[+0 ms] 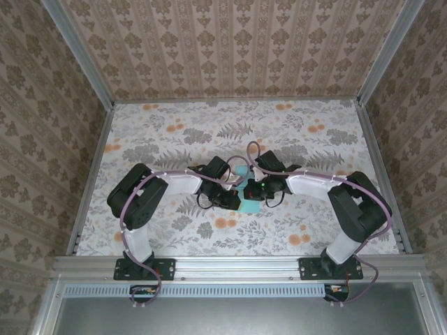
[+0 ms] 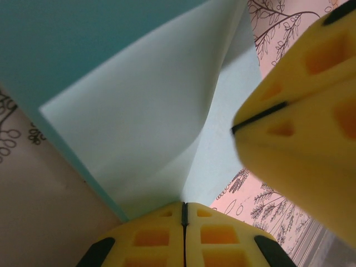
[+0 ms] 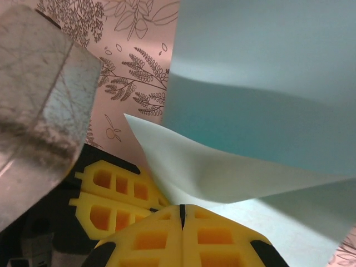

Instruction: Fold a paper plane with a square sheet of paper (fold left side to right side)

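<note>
Left gripper (image 2: 184,211) and right gripper (image 3: 182,211) — we see the left clamped tight on the square sheet of paper (image 2: 144,122), the right shut and empty above it; fingertips near together over the floral table (image 1: 279,132).

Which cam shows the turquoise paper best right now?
Left wrist: the paper sheet spans most of the frame, its lifted flap and curl plain, edge pinched in the left end effector. Right wrist shows a bent corner of it up close; top external, a small, partly hidden patch.
</note>
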Tool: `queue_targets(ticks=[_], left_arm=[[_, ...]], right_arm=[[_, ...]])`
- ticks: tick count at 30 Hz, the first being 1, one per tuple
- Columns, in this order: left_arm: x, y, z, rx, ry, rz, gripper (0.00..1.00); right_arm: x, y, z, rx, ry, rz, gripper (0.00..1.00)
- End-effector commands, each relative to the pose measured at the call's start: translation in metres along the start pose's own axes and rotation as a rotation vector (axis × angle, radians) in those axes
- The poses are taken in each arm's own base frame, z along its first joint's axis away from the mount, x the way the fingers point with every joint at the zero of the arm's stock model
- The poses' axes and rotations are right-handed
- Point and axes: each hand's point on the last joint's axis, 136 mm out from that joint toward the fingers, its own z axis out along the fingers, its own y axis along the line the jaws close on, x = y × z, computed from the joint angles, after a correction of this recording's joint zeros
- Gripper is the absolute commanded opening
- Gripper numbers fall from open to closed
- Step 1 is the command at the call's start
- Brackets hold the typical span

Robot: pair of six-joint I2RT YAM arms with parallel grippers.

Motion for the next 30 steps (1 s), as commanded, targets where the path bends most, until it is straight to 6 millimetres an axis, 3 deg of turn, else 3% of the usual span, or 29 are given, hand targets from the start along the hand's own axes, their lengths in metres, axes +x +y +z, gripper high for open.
queue_targets(ticks=[1, 19, 30], left_arm=[[0.027, 0.021, 0.007, -0.063, 0.074, -0.044, 0.07], [0.027, 0.022, 0.008, -0.067, 0.08, -0.048, 0.07], [0.028, 0.022, 0.009, -0.067, 0.085, -0.05, 0.06]], right_arm=[[-0.001, 0.006, 0.005, -0.004, 0.025, -0.021, 0.0], [0.014, -0.017, 0.022, 0.083, 0.102, -0.014, 0.0], [0.016, -0.032, 0.022, 0.164, 0.124, -0.032, 0.0]])
